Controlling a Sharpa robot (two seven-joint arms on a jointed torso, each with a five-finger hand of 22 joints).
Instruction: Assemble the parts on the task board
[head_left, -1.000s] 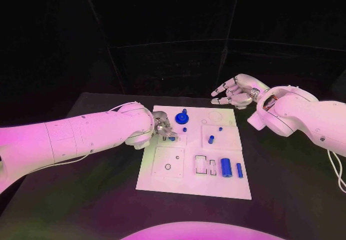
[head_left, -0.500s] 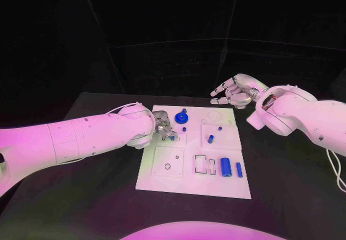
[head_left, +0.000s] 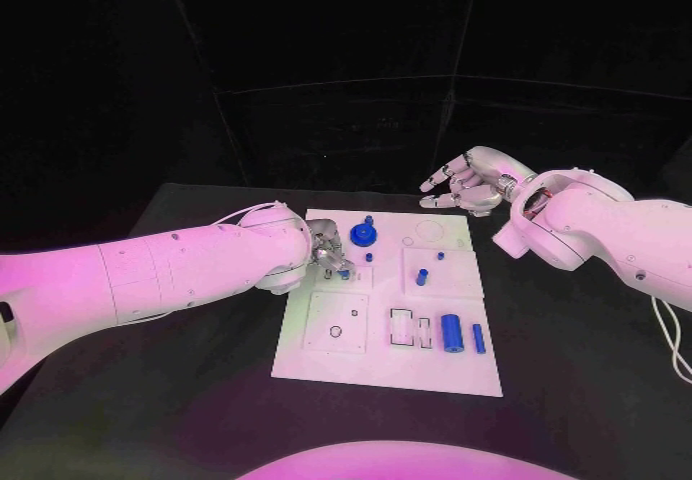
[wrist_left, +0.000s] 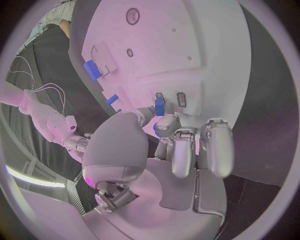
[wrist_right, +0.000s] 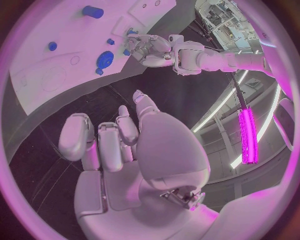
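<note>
White task board (head_left: 433, 375) lies mid-surface | your left hand (head_left: 326, 256) pinches a small blue part (wrist_left: 159, 105) at its left-centre edge | your right hand (head_left: 464, 182) hangs beyond its far edge, fingers loosely curled, empty.

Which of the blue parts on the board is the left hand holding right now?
The small blue rectangular piece, pinched in the left hand over the task board. The big cylinder, the slim bar and the round knob lie untouched.
</note>
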